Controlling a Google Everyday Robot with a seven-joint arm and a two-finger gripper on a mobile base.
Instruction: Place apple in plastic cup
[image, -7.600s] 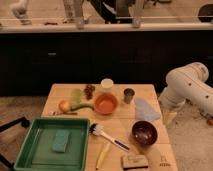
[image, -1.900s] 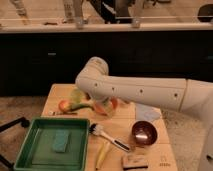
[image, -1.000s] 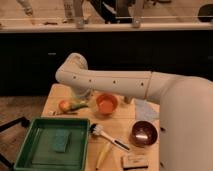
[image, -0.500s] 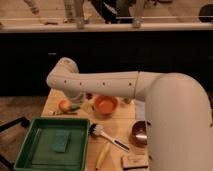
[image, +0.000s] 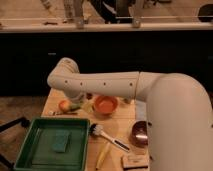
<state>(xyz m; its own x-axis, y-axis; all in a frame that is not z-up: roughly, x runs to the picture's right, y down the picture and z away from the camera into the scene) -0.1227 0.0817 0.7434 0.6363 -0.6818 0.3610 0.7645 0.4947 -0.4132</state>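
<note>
A: Pincer (image: 74, 100) first: where is it?
B: Over the left end of the counter (image: 51, 106), under the bend of the white arm (image: 100, 84). It hangs well above the counter, with its fingers spread wide.
A: And the apple?
B: The apple (image: 64, 105) lies on the counter near the left edge, not in the cup. The plastic cup (image: 85, 106) stands just right of it, partly hidden by the arm. The orange bowl (image: 105, 104) is right of that.
A: Nearer the front?
B: A green tray (image: 52, 121) with a sponge (image: 61, 142) inside, a brush (image: 107, 138) beside the tray, and a dark bowl (image: 140, 134) farther right.
</note>
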